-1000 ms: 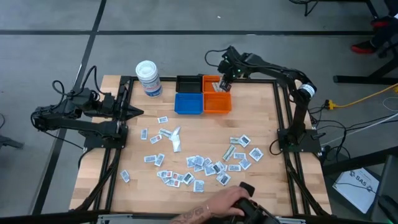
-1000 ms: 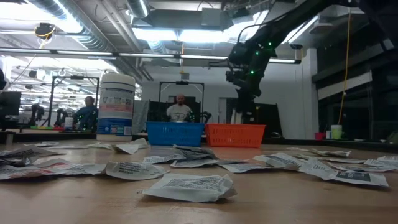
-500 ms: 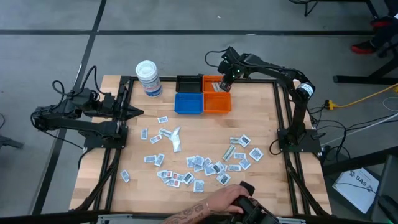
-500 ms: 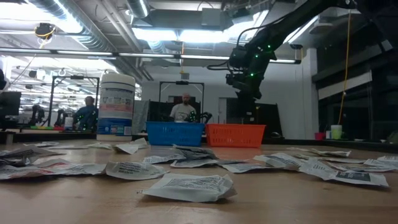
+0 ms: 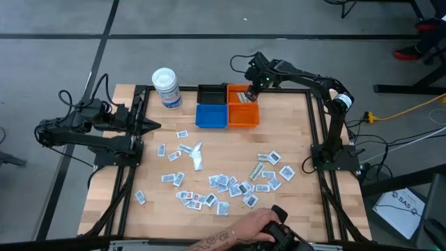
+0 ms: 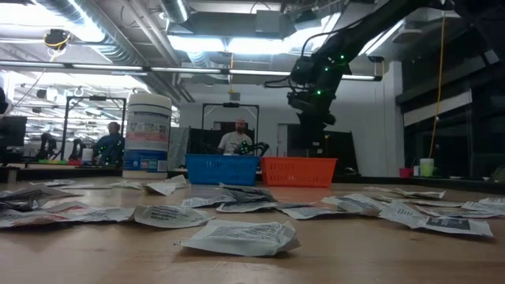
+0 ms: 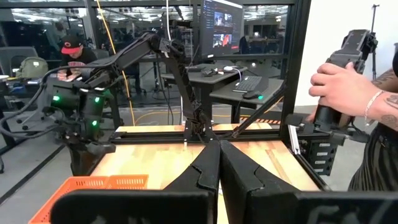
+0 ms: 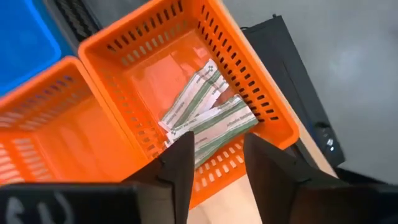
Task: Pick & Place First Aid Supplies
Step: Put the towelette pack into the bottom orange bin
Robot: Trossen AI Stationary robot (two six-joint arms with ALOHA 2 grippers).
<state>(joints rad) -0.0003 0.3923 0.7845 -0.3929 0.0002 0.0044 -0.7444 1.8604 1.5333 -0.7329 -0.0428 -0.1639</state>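
A few green-striped white paper strips (image 8: 208, 112) lie in the small orange plastic bin (image 8: 261, 102) under the right end effector (image 8: 217, 163), open and empty, while many small flat white sachets (image 5: 230, 185) wait on the wooden table (image 5: 293, 132); the left end effector (image 7: 218, 163) rests clenched

I can read no text: the print on the sachets (image 6: 237, 235) before the tub (image 6: 147, 132) and on its label is illegible.
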